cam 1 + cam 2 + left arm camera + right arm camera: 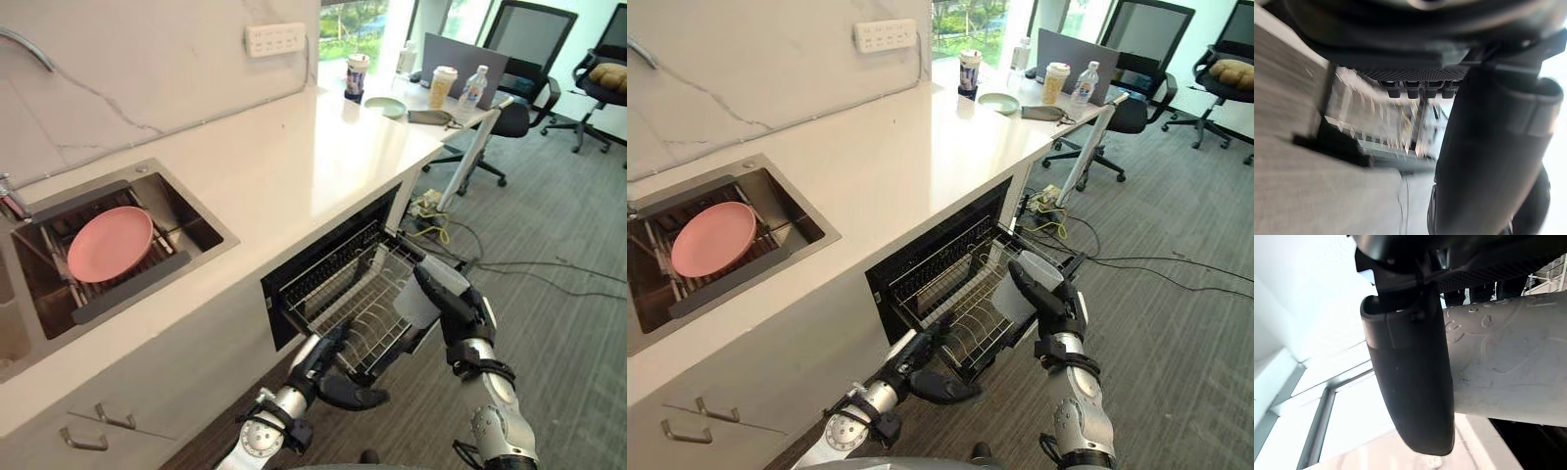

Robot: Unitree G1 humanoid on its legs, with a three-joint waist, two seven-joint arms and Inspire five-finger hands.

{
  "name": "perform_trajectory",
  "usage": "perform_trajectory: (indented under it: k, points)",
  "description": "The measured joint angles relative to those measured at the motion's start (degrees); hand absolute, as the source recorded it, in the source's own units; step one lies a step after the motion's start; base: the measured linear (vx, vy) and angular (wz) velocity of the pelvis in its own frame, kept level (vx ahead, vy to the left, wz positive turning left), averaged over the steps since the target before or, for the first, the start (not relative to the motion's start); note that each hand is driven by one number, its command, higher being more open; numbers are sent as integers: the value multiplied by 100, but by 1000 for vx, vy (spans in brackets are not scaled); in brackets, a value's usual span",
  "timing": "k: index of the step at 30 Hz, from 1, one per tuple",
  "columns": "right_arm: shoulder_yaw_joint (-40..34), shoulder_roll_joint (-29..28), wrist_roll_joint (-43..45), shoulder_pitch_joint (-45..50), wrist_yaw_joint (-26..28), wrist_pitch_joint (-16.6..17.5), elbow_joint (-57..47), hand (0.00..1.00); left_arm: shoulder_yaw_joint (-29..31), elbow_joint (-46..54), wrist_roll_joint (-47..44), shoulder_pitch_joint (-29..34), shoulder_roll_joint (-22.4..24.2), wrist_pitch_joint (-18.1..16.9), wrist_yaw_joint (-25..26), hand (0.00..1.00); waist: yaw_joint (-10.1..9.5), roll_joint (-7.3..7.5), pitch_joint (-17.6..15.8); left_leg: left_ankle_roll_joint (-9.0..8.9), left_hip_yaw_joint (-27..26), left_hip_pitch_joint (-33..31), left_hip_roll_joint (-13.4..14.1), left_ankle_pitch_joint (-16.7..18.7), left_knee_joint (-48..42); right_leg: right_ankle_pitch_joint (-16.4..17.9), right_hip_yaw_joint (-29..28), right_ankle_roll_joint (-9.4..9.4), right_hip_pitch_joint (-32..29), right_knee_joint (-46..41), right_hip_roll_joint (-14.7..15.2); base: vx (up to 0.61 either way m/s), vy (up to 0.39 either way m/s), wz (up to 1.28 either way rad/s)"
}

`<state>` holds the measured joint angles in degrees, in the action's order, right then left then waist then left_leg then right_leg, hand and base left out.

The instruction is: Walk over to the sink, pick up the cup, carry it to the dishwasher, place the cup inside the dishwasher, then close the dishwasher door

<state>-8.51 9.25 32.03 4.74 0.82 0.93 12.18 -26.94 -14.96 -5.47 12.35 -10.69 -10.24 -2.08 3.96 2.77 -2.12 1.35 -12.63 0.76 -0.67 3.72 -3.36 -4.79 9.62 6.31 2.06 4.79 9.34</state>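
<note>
At the open dishwasher [281, 294], my worry is the release. The cup [411, 308], gripped in the right hand [458, 311] just above the outer right corner of the pulled-out wire rack [338, 294], could catch a tine and tip. It could also drop off the rack's edge to the floor [549, 333] if I let go too far out. The right hand's fingers and thumb curl round the cup's side, with the forearm rising from below. The left hand [320, 367] hangs low at the rack's front edge, fingers loosely extended, thumb out, holding nothing; whether it touches the wire I cannot tell. A stray nudge there could shift the rack under the cup.
</note>
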Motion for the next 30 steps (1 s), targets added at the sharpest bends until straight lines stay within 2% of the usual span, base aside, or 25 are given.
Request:
perform_trajectory:
  k: [3,5,9,15,16,22,28,30]
  points:
    - [4,100,-317,-106,106,-83,303,0,500,-159,1,167,-1,5,210,100,-47,-48,-38,-12,179,64,-23,-182,206,-3,191,-7,65,4,-1,-86,-57,28]
    - [3,230,-550,-198,136,-102,449,0,758,-173,66,350,-1,5,221,100,-151,-89,-92,-9,239,97,-41,-292,342,-16,256,-27,69,23,2,-106,-34,20]
    - [18,518,-1013,-855,110,-128,1045,0,1169,-533,131,443,-56,5,275,100,-227,-73,-436,-47,441,10,-60,-501,546,-21,466,-87,-1,33,27,-128,-23,25]
    - [308,1110,-1193,-1903,-73,-274,2253,0,1715,-1083,218,363,-254,12,470,100,-597,-32,-887,-26,732,-436,-37,-666,498,-112,818,-52,-273,18,17,-43,-23,28]
    - [337,1244,-1191,-2231,-84,-314,2665,0,1859,-1111,219,351,-287,4,483,100,-734,-31,-1026,-18,785,-515,-36,-675,460,-134,867,-38,-299,0,11,23,-18,23]
    - [465,1775,-1225,-3268,93,-336,3639,0,1970,-1589,219,90,-367,-168,580,100,-961,-4,-1502,10,1066,-906,-45,-664,203,-312,1124,5,-411,-6,11,9,23,25]
    - [515,2141,-1428,-4097,408,-334,4226,0,2128,-2051,213,-74,-367,-412,589,100,-1164,-53,-2006,60,1171,-1198,-18,-702,66,-667,1289,-102,-606,-31,-27,-75,70,8]
    - [631,2308,-1457,-4402,515,-334,4556,0,2222,-2268,197,-184,-346,-451,589,100,-1267,-128,-2137,84,1222,-1319,23,-726,84,-680,1319,-131,-764,-158,-32,-102,57,16]
